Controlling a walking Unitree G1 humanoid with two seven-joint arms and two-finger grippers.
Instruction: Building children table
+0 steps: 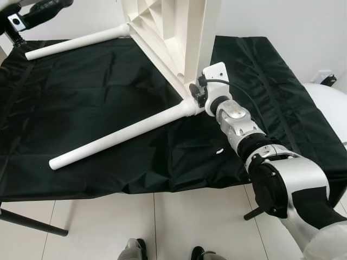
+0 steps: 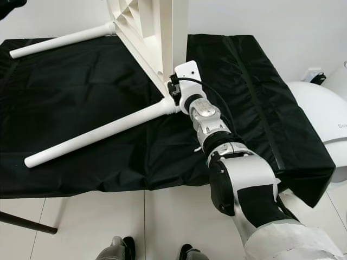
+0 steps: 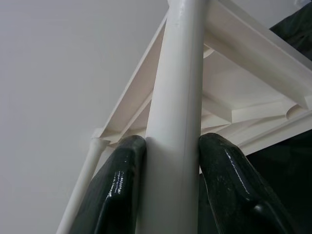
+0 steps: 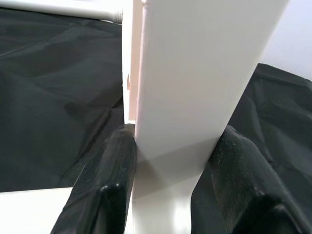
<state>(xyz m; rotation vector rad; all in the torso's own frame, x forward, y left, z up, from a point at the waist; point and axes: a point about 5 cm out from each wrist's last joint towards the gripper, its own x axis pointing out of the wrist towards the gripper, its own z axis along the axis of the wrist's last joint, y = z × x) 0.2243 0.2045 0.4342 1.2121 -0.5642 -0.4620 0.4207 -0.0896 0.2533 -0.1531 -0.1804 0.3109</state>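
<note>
You have the white tabletop (image 1: 173,32) standing on edge on the black cloth (image 1: 81,108), with the right gripper (image 4: 168,165) clenched on its lower corner edge and the left gripper (image 3: 168,161) clenched round a leg up at the top left. I count one tabletop and three legs on show: the near leg (image 1: 119,135), the far leg (image 1: 76,42) and a third leg (image 3: 178,97) in the left pincer. Assembly looks well advanced to my eye, though any fourth leg and the tightness of the joints cannot be confirmed.
</note>
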